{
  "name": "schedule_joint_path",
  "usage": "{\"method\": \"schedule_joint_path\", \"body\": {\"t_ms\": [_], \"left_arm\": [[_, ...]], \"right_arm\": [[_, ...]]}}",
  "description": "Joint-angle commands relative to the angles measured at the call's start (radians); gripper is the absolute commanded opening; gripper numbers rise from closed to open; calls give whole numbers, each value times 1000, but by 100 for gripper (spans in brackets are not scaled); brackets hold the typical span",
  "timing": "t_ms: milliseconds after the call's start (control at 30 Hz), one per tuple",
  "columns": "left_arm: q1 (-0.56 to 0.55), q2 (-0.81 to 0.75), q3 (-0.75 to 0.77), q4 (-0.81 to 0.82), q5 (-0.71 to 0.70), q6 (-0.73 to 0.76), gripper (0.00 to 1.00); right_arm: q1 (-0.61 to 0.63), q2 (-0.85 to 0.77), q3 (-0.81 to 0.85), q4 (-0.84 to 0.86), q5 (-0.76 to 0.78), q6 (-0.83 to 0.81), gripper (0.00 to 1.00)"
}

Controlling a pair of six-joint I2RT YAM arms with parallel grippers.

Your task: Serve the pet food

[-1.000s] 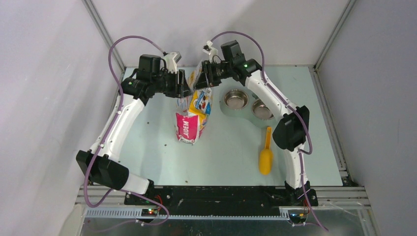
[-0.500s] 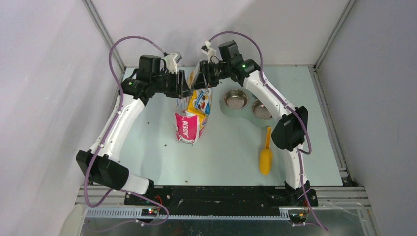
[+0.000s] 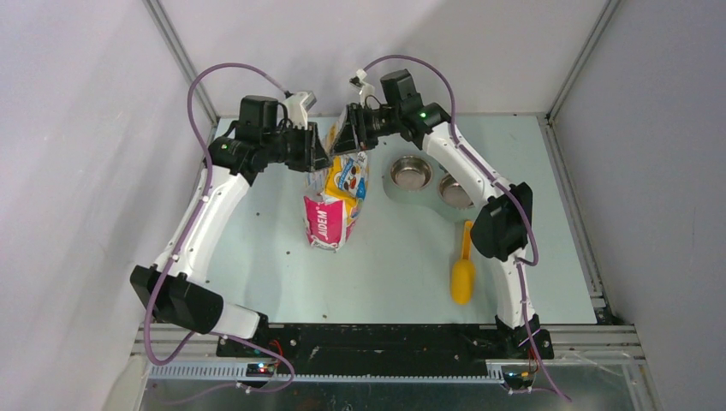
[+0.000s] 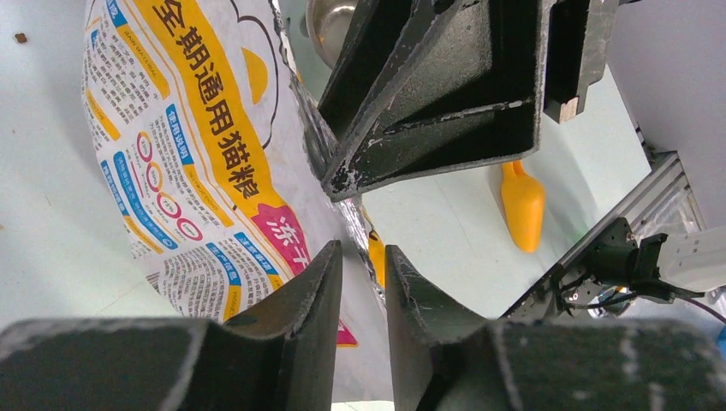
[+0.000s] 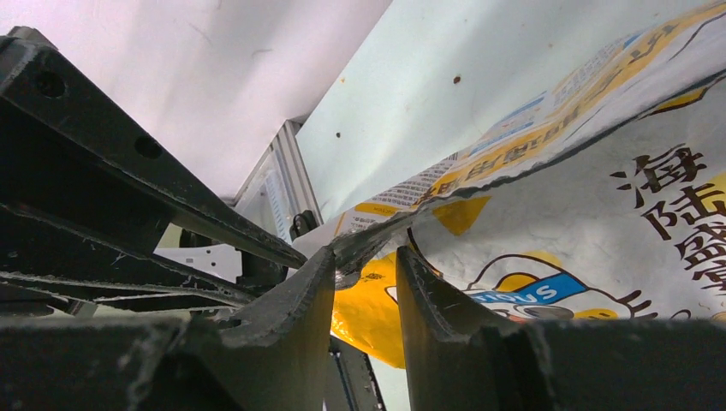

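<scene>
The pet food itself is hidden inside the cartoon-cat bag [image 3: 336, 205], which stands at the back middle of the table; one loose brown pellet [image 4: 19, 38] lies on the table beside it. My right gripper [image 3: 349, 133] is still part open around the bag's raised top edge, whose crumpled foil rim lies at the fingertips of the right gripper [image 5: 366, 253]. My left gripper [image 3: 319, 152] faces it from the left. In the left wrist view the bag [image 4: 171, 154] runs its silver rim into the narrow gap of the left gripper [image 4: 363, 248], which is still part open around it.
Two steel bowls [image 3: 411, 174] [image 3: 455, 190] sit in a shared holder right of the bag. A yellow scoop [image 3: 463, 265] lies nearer the front right, also seen as the scoop [image 4: 522, 201]. Enclosure walls stand close behind the grippers.
The left gripper's jaws have narrowed onto the bag's top edge. The right gripper has shifted slightly left with the bag's top still in it.
</scene>
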Motion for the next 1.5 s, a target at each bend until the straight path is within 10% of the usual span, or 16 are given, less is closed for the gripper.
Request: {"method": "schedule_joint_path", "body": {"t_ms": [0, 333, 733, 1467], "left_arm": [[-1, -37, -12, -3, 23, 22, 30], [-1, -47, 4, -24, -34, 37, 25], [-8, 17, 85, -13, -142, -11, 65], [-95, 93, 161, -77, -489, 78, 33]], "right_arm": [[1, 12, 40, 47, -23, 24, 35], [3, 11, 33, -7, 60, 4, 7], [9, 1, 28, -34, 113, -15, 0], [17, 8, 68, -54, 165, -31, 0]]}}
